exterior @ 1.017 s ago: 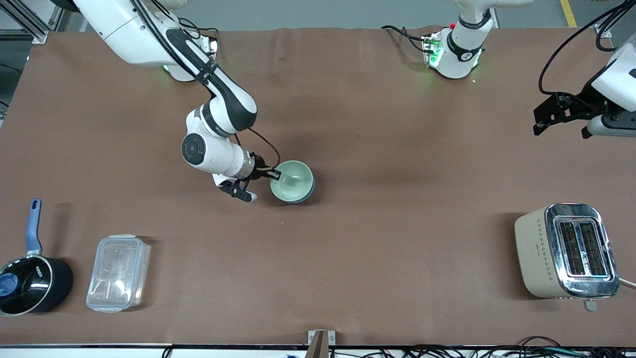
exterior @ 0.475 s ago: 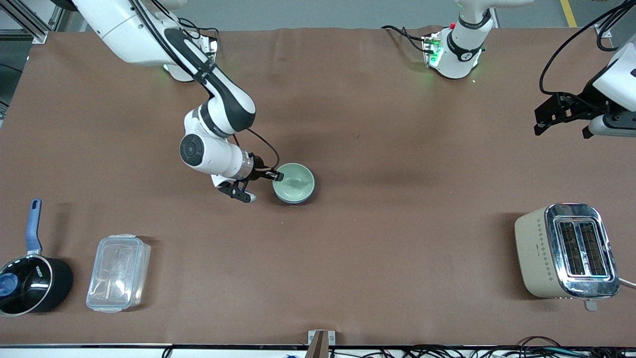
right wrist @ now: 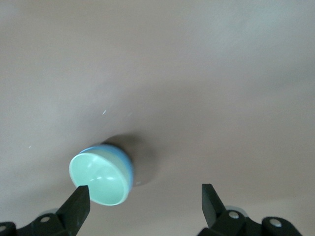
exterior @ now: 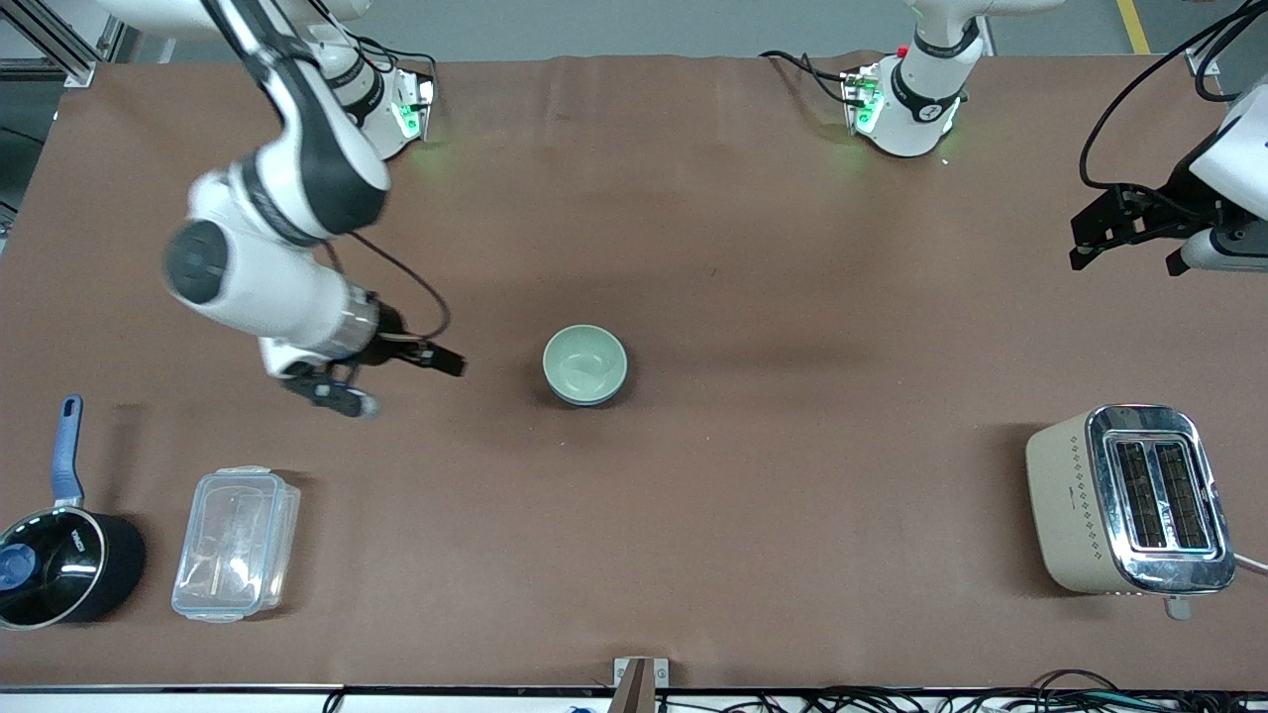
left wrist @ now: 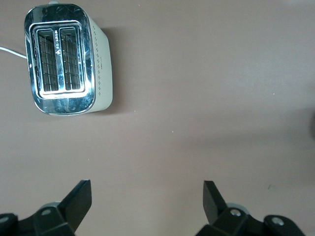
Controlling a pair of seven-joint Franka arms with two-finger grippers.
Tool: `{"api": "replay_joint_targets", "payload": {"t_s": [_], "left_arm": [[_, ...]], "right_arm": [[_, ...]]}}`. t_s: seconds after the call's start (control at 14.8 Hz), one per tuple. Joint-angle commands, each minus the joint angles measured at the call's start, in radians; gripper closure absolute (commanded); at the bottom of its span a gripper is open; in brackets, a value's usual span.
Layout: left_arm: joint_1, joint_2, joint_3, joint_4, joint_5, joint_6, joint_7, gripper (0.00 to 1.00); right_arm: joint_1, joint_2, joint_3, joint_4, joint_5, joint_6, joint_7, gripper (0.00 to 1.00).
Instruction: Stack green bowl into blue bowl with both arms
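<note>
The pale green bowl [exterior: 584, 360] sits nested in the blue bowl [exterior: 606, 398] at the middle of the table; only the blue bowl's darker outside shows under it. In the right wrist view the green bowl [right wrist: 97, 180] shows inside the blue bowl [right wrist: 130, 169]. My right gripper [exterior: 408, 385] is open and empty, apart from the bowls, toward the right arm's end of the table; it also shows in the right wrist view [right wrist: 145, 194]. My left gripper [exterior: 1126, 259] waits open and empty at the left arm's end; it also shows in the left wrist view [left wrist: 147, 189].
A cream and chrome toaster [exterior: 1129, 500] stands near the left arm's end, also in the left wrist view [left wrist: 66, 59]. A black saucepan [exterior: 59, 560] with a blue handle and a clear plastic container [exterior: 236, 543] sit near the right arm's end, nearer to the front camera.
My right gripper has let go of the green bowl's rim and drawn away toward the right arm's end. The green bowl now rests level in the blue bowl. The left arm has not moved.
</note>
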Motion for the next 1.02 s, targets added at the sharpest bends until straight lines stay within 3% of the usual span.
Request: {"api": "replay_joint_targets", "payload": {"t_s": [0.0,0.27,0.54,0.95], "left_arm": [[0.004,-0.001,-0.002,0.012,0.005,-0.010,0.008,0.00],[0.004,-0.003,-0.002,0.012,0.005,-0.011,0.011,0.00],[-0.002,-0.006,-0.010,0.012,0.005,-0.039,0.014,0.00],[-0.005,-0.009,-0.011,0.012,0.005,-0.048,0.017,0.00]], "right_arm": [[0.001,-0.107,-0.093,0.000,-0.057,-0.079,-0.127,0.00],[-0.006,-0.232,-0.240,0.002,-0.088,-0.191,-0.376,0.00],[-0.028,-0.280,-0.360,0.051,-0.123,-0.261,-0.606,0.00],[-0.081,-0.273,-0.374,0.232,-0.156,-0.355,-0.695,0.00]]}}
